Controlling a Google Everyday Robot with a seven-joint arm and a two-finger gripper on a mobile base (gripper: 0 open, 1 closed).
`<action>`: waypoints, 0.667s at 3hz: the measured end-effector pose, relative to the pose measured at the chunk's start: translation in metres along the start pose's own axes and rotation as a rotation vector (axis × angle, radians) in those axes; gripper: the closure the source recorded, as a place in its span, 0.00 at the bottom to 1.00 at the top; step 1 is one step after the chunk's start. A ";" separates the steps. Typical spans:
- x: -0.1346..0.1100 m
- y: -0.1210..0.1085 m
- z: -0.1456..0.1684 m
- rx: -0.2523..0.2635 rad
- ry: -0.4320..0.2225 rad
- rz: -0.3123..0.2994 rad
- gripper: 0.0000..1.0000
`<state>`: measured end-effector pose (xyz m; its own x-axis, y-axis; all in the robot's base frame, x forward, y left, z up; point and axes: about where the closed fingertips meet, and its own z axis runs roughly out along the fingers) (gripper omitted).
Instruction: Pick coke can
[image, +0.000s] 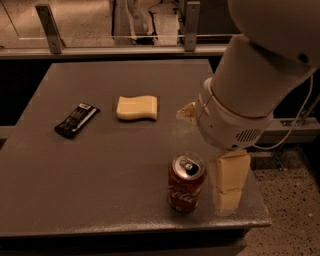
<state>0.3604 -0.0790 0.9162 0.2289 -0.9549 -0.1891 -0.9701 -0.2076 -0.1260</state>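
Note:
The coke can (186, 182), red with white script and a silver top with a pull tab, stands upright near the table's front right edge. My gripper (205, 160) hangs from the large white arm (250, 85) just to the right of the can. It is open. One cream finger (230, 181) points down beside the can's right side, close to it. The other finger's tip (187, 113) shows behind the can, farther back on the table. The can is not between them.
A cream sponge (137, 107) lies at the table's middle back. A black snack bar (76, 120) lies to its left. The grey table (90, 175) ends just right of the can, with speckled floor (292, 210) beyond. A railing (115, 45) runs behind.

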 end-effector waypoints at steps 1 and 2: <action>-0.010 0.004 0.008 -0.034 0.003 -0.033 0.00; -0.010 0.004 0.008 -0.034 0.003 -0.033 0.00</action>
<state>0.3552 -0.0680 0.9097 0.2606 -0.9480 -0.1829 -0.9642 -0.2460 -0.0989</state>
